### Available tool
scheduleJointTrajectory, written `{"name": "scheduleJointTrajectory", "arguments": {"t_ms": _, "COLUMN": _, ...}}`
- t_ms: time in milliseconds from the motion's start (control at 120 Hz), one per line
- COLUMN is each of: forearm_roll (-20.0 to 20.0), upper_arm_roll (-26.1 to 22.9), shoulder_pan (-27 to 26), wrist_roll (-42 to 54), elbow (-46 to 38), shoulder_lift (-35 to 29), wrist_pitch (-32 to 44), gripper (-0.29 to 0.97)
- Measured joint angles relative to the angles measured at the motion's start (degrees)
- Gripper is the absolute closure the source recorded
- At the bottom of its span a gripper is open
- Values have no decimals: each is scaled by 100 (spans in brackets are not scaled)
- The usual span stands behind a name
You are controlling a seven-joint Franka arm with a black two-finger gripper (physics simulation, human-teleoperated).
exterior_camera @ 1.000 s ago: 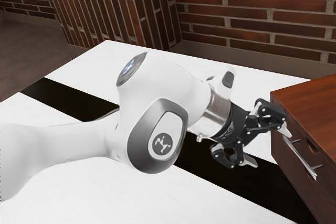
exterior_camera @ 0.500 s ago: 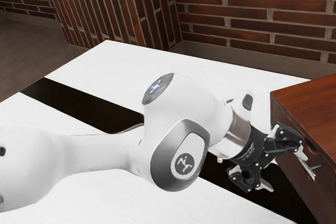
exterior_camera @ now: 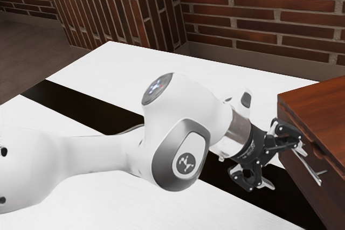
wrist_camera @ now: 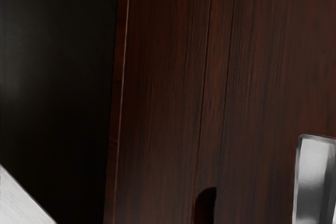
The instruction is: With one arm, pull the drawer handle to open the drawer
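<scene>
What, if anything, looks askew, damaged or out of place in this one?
Nothing spilled or damaged. The dark wooden drawer cabinet sits square on the white table. The one oddity: the black two-finger gripper hangs open at the cabinet's front corner, and the silver metal bar handle seems to lie beside the gripper, not within its grasp.

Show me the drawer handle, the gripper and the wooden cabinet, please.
drawer handle (exterior_camera: pixel 309 167), exterior view, middle of the silver bar.
gripper (exterior_camera: pixel 284 166), exterior view, midway between its open fingertips.
wooden cabinet (exterior_camera: pixel 315 106), exterior view, on its top surface.
</scene>
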Motion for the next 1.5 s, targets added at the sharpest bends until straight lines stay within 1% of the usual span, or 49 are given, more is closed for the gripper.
{"name": "scheduleJointTrajectory", "arguments": {"t_ms": 250, "forearm_roll": -1, "upper_arm_roll": -8, "shoulder_pan": 64, "wrist_roll": -61, "elbow": -369, "shoulder_lift": -299, "wrist_pitch": -18, "gripper": 0}}
{"name": "scheduleJointTrajectory", "arguments": {"t_ms": 667, "forearm_roll": -49, "upper_arm_roll": 9, "shoulder_pan": 84, "wrist_roll": -140, "elbow": -1198, "shoulder_lift": -1178, "wrist_pitch": -90, "gripper": 0}}
{"name": "scheduleJointTrajectory", "arguments": {"t_ms": 817, "forearm_roll": -31, "upper_arm_roll": 180, "shoulder_pan": 80, "wrist_roll": -152, "elbow": -1420, "shoulder_lift": -1424, "wrist_pitch": -143, "gripper": 0}}
{"name": "scheduleJointTrajectory", "arguments": {"t_ms": 1108, "forearm_roll": -56, "upper_arm_roll": 211, "shoulder_pan": 114, "wrist_roll": -174, "elbow": -1830, "shoulder_lift": -1883, "wrist_pitch": -233, "gripper": 0}}
{"name": "scheduleJointTrajectory", "arguments": {"t_ms": 1342, "forearm_roll": -46, "upper_arm_roll": 319, "shoulder_pan": 108, "wrist_roll": -186, "elbow": -2300, "shoulder_lift": -2502, "wrist_pitch": -335, "gripper": 0}}
{"name": "scheduleJointTrajectory", "arguments": {"t_ms": 1500, "forearm_roll": -64, "upper_arm_roll": 349, "shoulder_pan": 115, "wrist_roll": -190, "elbow": -2555, "shoulder_lift": -2757, "wrist_pitch": -428, "gripper": 0}}
